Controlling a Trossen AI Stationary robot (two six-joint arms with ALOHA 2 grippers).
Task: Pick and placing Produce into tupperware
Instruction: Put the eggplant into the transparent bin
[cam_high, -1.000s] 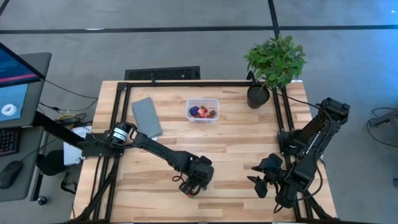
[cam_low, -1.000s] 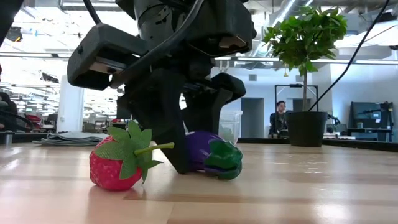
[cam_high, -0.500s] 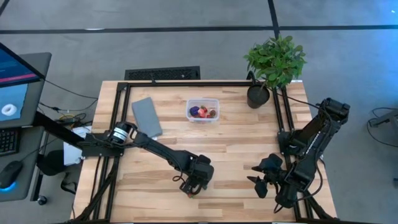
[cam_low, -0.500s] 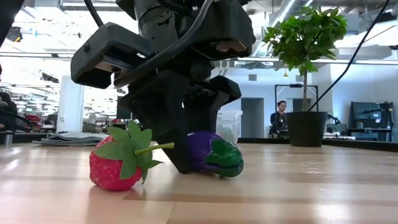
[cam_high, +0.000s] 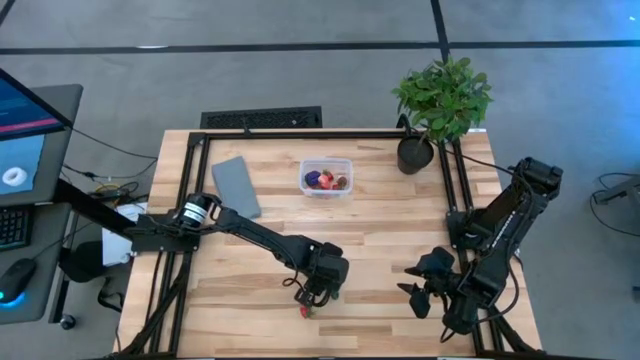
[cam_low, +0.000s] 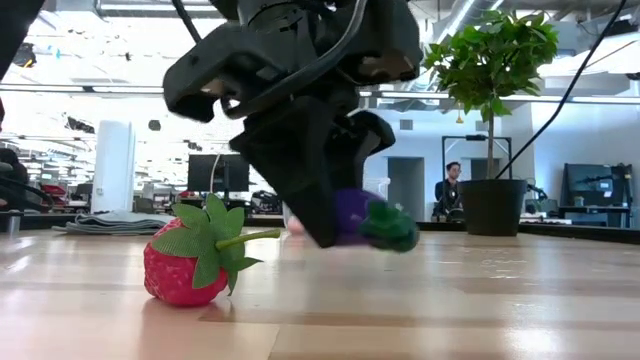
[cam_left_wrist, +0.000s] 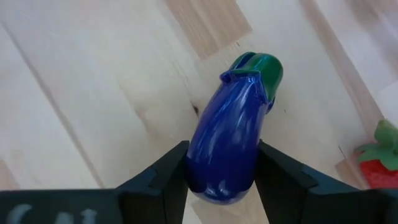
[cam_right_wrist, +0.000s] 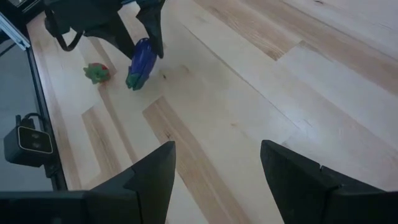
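— Purple, that's what I see first from the high view: my left gripper (cam_high: 318, 293) sits near the front middle of the table (cam_high: 380, 220), clamped on the eggplant (cam_high: 321, 294). The clear tupperware (cam_high: 326, 178) stands well apart toward the back, a few pieces of produce (cam_high: 322, 179) already in it, with a folded grey cloth (cam_high: 236, 187) off to its left and the potted plant (cam_high: 440, 105) at the back right corner.

— And the right arm?

— Parked at the front right, right gripper (cam_high: 418, 285) spread wide over bare wood.

— Low view?

— The eggplant (cam_low: 372, 219) hangs tilted, clear of the tabletop, pinched between the dark fingers (cam_low: 310, 180). A strawberry (cam_low: 192, 258) lies on the wood just beside it. A person (cam_low: 449, 190) sits far back in the room.

— Left wrist?

— The two fingers (cam_left_wrist: 163, 180) squeeze the eggplant (cam_left_wrist: 229, 143) at its rounded end, green cap pointing away; the strawberry (cam_left_wrist: 378, 163) peeks in at the edge.

— Right wrist?

— My own fingers (cam_right_wrist: 152, 177) stand far apart; across the table I see the other gripper holding the eggplant (cam_right_wrist: 140, 62), the strawberry (cam_right_wrist: 96, 72) near it.
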